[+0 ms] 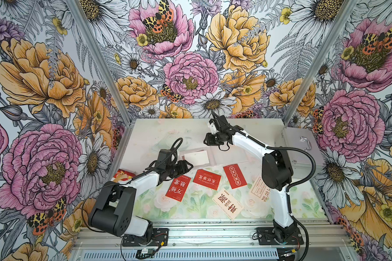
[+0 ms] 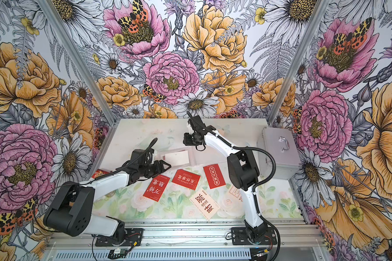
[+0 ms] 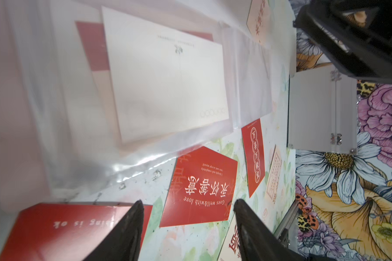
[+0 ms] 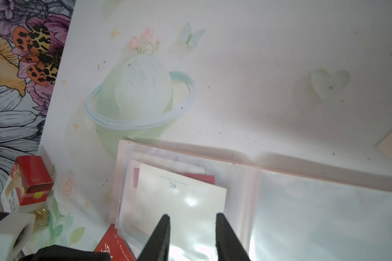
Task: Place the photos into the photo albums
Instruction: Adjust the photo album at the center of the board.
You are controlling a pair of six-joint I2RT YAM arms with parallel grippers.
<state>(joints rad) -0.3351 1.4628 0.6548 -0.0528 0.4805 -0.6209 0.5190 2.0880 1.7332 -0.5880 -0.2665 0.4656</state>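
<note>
In a top view, open flat on the tabletop [image 1: 159,130]: the photo album [image 1: 232,156], with a cream photo [image 1: 196,157] inside the sleeve page nearer the left arm. Just beside that page, the left claw [image 1: 190,166]. Nearer the arms, loose on the tabletop: red photos [image 1: 206,179] in a row, then a cream printed photo [image 1: 228,206].

From the left wrist: left claw [image 3: 187,203] agape and empty above the loose red photos. Beyond it, the cream photo under clear plastic, possibly with a red photo [image 3: 88,45] tucked behind, too hazy to be sure.

From the right wrist: right claw [image 4: 192,215] parted, nothing between its tips, poised over the sleeved cream photo.
</note>
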